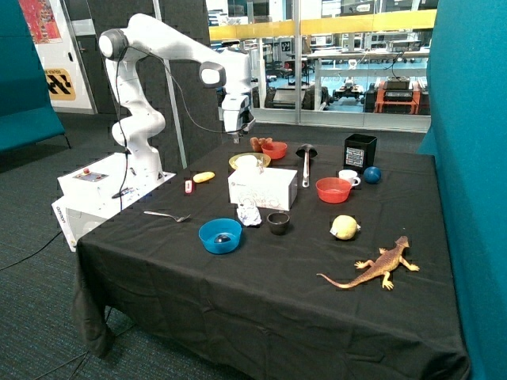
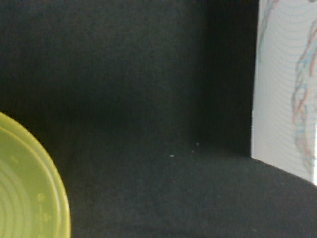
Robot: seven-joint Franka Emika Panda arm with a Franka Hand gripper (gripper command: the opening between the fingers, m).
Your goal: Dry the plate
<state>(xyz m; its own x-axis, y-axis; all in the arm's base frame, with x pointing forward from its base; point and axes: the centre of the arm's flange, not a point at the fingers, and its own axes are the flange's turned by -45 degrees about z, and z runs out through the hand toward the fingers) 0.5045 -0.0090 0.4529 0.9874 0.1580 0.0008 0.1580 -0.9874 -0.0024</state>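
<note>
While its finger state cannot be told, the end effector [image 1: 235,132] hovers above the ridged yellow-olive plate [image 2: 27,191].

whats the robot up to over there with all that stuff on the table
The Franka arm's gripper hangs above the far side of the table, over the yellow-olive plate behind the white tissue box. It touches nothing. A crumpled tissue lies in front of the box. No wiping of the plate is visible.
</note>
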